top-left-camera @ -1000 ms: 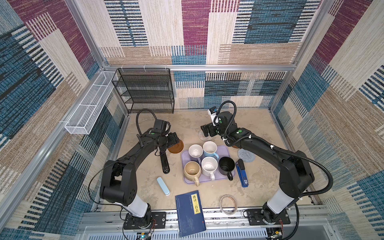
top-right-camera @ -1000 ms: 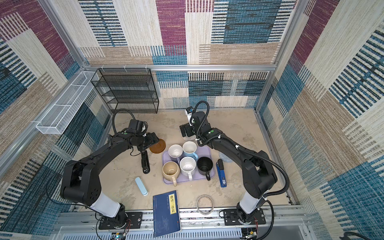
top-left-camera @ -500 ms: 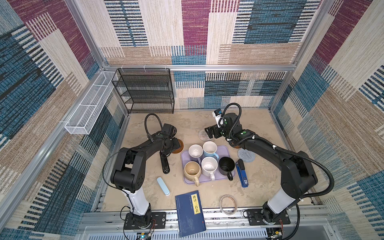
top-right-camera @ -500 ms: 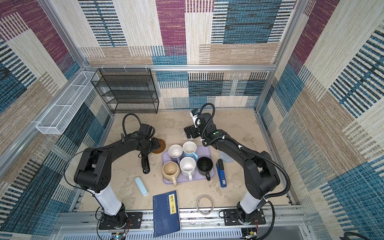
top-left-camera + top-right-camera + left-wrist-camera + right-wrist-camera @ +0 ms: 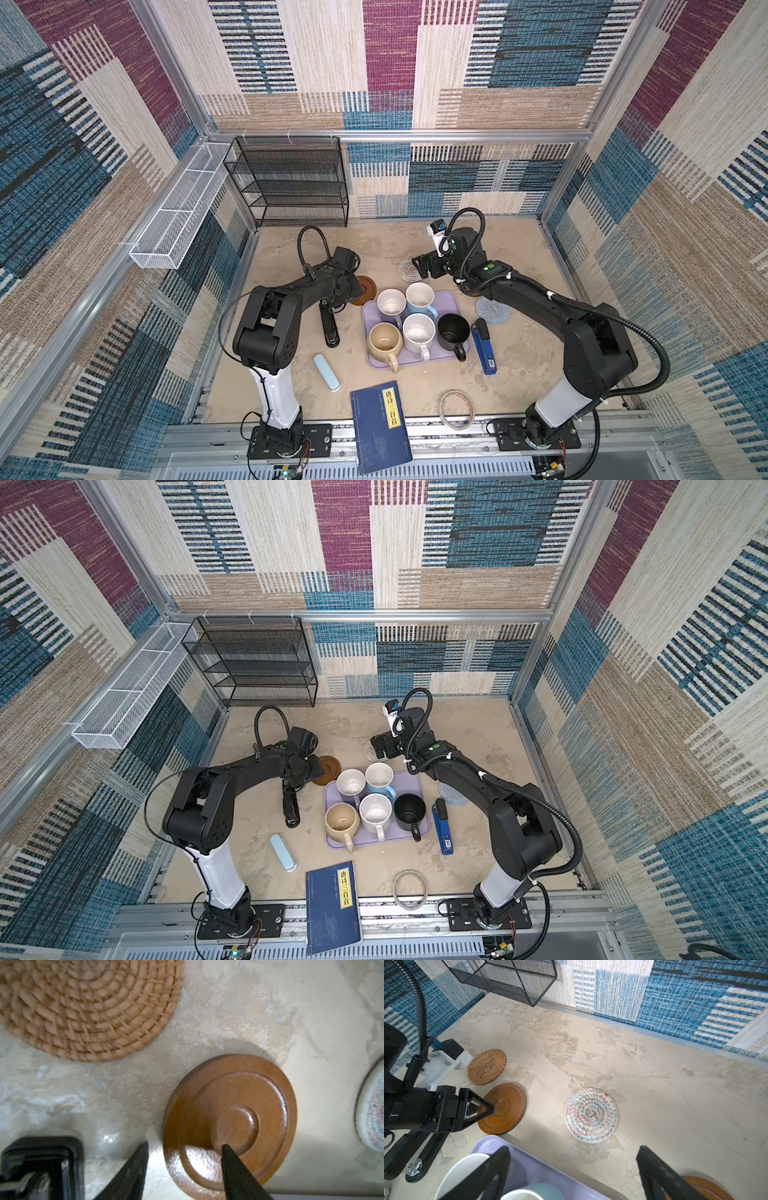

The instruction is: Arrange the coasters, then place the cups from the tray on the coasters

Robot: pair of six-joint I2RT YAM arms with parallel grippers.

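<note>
The left end effector [image 5: 185,1145] has come down over a brown wooden coaster [image 5: 239,1118] just beside the tray [image 5: 449,301]. Its fingers have drawn closer. One is over the coaster's middle and the other is off its edge, above the worktop [image 5: 519,249], so they stand apart and are not pinching it yet. The right end effector [image 5: 574,1148] has pulled back a little from the whitish coaster [image 5: 591,1114]. It hangs wide open near the tray's far edge, holding nothing. I think the coasters are still being set out.

I count five coasters on the worktop:
- the rattan coaster [image 5: 486,1066]
- the brown wooden one
- a second brown coaster [image 5: 712,1188] by the right arm
- the whitish one
- the grey-blue coaster [image 5: 494,311]

Five cups stand on the one tray:
- lilac cup [image 5: 390,301]
- light blue cup [image 5: 419,295]
- beige cup [image 5: 384,336]
- speckled white cup [image 5: 417,332]
- black cup [image 5: 451,332]
</note>
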